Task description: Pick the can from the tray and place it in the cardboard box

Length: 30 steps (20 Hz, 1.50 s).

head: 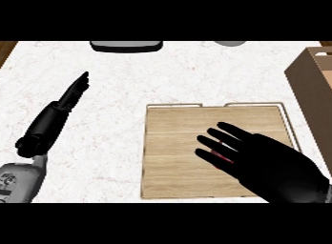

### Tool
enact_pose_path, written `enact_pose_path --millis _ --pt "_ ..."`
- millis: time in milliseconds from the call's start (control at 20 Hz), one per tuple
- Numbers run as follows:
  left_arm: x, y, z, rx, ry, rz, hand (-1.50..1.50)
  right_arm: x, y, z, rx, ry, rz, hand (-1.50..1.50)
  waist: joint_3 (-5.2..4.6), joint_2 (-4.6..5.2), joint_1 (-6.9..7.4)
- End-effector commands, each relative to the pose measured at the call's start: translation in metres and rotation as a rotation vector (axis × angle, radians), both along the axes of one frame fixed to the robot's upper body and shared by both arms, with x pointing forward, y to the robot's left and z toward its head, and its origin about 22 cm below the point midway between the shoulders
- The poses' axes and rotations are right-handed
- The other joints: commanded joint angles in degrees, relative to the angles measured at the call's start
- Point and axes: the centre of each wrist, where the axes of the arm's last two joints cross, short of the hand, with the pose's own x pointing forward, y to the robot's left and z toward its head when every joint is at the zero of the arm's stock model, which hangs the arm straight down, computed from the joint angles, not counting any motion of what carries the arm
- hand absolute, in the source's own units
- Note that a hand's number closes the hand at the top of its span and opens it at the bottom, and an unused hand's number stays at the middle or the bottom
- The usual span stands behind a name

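White marble-patterned surface point(112, 95) fills most of the head view, with a strip of brown wood floor showing at the far left corner, toward ten o'clock; a wooden tray point(176, 143) with a thin pale rim lies flat at the lower middle, roughly five o'clock from the view's centre; the cardboard box point(316, 90) stands at three o'clock, just beside the tray's right edge, its open top cut off by the view's right side. At twelve o'clock a dark, flat object with a grey face point(126, 45) sits at the surface's far edge, and a grey round thing point(230, 43) shows only in part near one o'clock. The right hand point(274, 164) lies over the tray's right half, palm down, fingers fairly straight and spread toward eleven o'clock; a small streak of red point(223, 156) shows between its fingers, which may be the can, though the hand hides nearly all of it; whether the fingers close on anything I cannot tell. The left hand point(74, 93) is at nine o'clock, well apart from the tray, seen edge-on, fingers straight and together pointing toward one o'clock, holding nothing.
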Motion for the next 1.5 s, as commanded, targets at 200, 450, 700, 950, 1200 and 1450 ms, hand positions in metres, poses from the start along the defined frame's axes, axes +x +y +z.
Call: enact_pose_path --millis 200,450,700,950,1200,1450 --pt "-0.005 0.014 0.011 0.000 0.003 -0.002 0.00 0.035 -0.020 -0.018 -0.032 -0.005 -0.022 -1.50 0.01 0.03 0.23" --pt "0.002 -0.004 0.001 0.006 0.008 0.001 0.00 0.024 -0.013 -0.050 -0.022 0.045 0.021 -1.50 0.01 0.04 -0.06" --pt "0.001 0.005 -0.005 0.000 0.002 0.001 0.00 0.027 -0.011 -0.042 -0.050 0.027 -0.005 -1.50 0.00 0.00 -0.12" --pt "0.003 0.017 0.007 0.004 -0.011 -0.014 0.00 0.053 0.005 -0.065 -0.059 0.003 -0.067 -1.50 0.00 0.08 0.27" --pt "-0.012 0.002 0.004 0.018 0.000 0.005 0.00 0.045 -0.005 -0.068 -0.038 0.030 -0.048 -1.50 0.00 -0.03 0.05" --pt "-0.005 0.010 0.003 0.003 -0.002 -0.003 0.00 0.048 0.009 -0.090 -0.053 0.020 0.062 1.50 0.00 0.01 0.12"
